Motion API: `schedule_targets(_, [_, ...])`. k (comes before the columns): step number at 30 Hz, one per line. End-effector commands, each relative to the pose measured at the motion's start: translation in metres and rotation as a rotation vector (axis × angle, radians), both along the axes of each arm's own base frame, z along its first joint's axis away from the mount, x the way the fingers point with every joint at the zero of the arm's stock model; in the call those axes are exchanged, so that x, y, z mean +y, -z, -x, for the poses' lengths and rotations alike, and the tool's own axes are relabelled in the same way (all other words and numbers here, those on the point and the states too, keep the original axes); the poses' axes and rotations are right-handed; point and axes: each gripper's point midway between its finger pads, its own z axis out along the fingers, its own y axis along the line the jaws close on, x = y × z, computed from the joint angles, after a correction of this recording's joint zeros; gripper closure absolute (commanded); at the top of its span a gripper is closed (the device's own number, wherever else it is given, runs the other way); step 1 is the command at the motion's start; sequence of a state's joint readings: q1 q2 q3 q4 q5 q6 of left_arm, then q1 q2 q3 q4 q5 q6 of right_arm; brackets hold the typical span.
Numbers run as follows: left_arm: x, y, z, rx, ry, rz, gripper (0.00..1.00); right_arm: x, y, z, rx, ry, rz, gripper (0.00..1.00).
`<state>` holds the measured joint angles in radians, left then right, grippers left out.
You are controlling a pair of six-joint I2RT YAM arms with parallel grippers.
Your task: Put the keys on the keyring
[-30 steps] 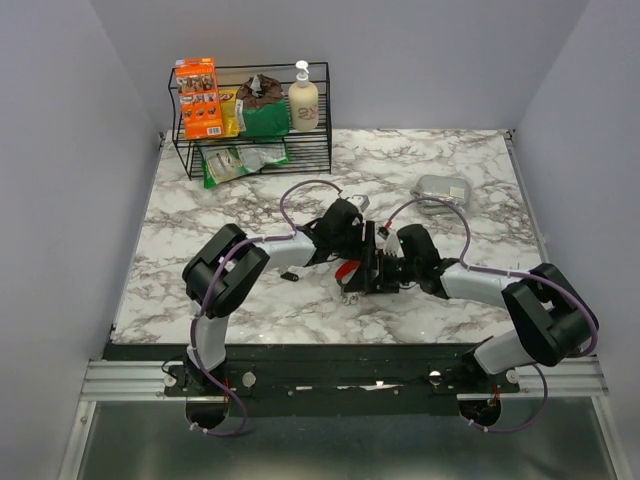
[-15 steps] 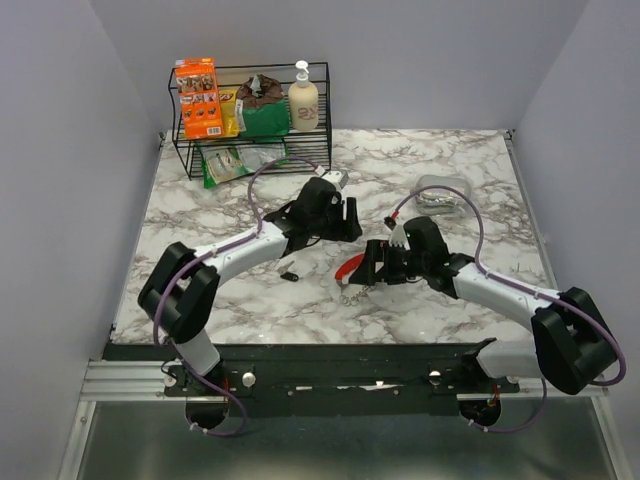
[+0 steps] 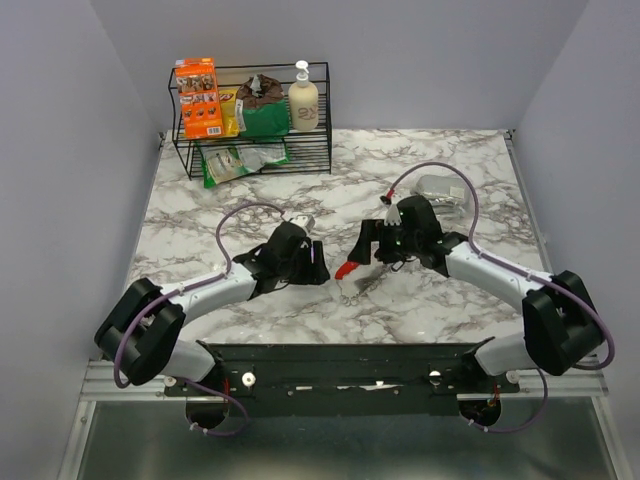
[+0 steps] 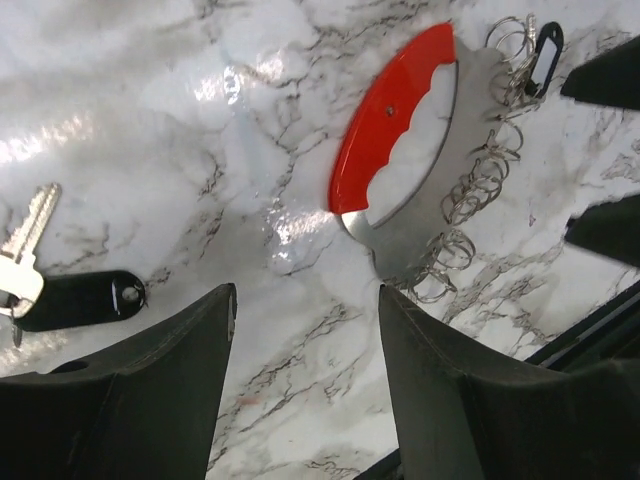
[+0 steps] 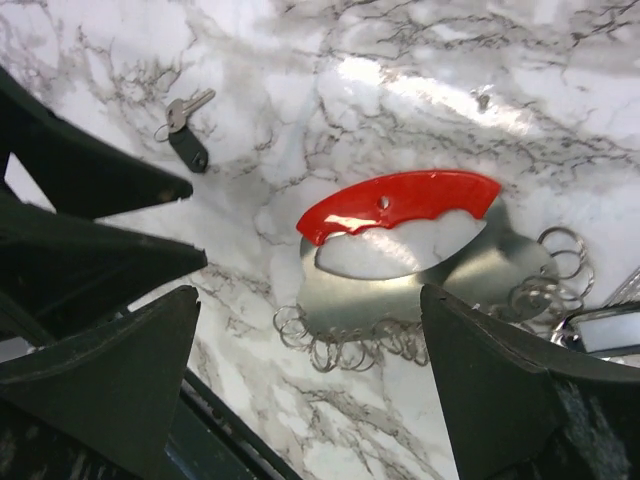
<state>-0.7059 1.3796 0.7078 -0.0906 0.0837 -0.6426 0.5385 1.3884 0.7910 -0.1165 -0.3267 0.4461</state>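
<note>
The keyring (image 3: 347,271) is a flat piece with a red curved grip and a gray metal plate edged with several small wire rings. It lies flat on the marble between the grippers and also shows in the left wrist view (image 4: 395,120) and the right wrist view (image 5: 400,205). A silver key with a black tag (image 4: 70,297) lies left of my left gripper (image 4: 305,292), and it also shows in the right wrist view (image 5: 185,130). My left gripper (image 3: 316,268) is open and empty, just left of the keyring. My right gripper (image 3: 366,250) is open and empty above the keyring's far right side (image 5: 308,297).
A black wire rack (image 3: 250,150) at the back left holds an orange box (image 3: 198,97), a soap bottle (image 3: 303,100) and snack packets. A gray pouch (image 3: 441,190) lies at the back right. A black tag (image 4: 546,50) sits among the keyring's rings.
My left gripper has swung back from the far side toward the near left and now sits low beside the keyring. My right gripper has drawn back and away from the keyring.
</note>
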Motion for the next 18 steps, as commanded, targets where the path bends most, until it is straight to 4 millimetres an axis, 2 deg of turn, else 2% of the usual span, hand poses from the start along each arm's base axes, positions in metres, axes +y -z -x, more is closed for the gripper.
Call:
schedule_targets(1, [-0.013, 0.002, 0.007, 0.032, -0.040, 0.156, 0.33, -0.018, 0.014, -0.030, -0.005, 0.069, 0.100, 0.00])
schedule_targets(6, [-0.026, 0.014, 0.016, 0.099, -0.037, 0.254, 0.34, -0.031, 0.026, -0.053, 0.026, 0.137, 0.163, 0.00])
schedule_targets(12, [-0.039, 0.018, 0.009, 0.104, -0.025, 0.266, 0.34, -0.037, 0.044, -0.056, 0.070, 0.162, 0.190, 0.00])
schedule_targets(13, [-0.039, 0.025, 0.010, 0.122, -0.027, 0.246, 0.35, -0.039, 0.046, -0.056, 0.076, 0.165, 0.194, 0.00])
schedule_targets(18, [-0.047, 0.031, 0.007, 0.146, -0.019, 0.245, 0.34, -0.044, 0.062, -0.055, 0.111, 0.180, 0.219, 0.00])
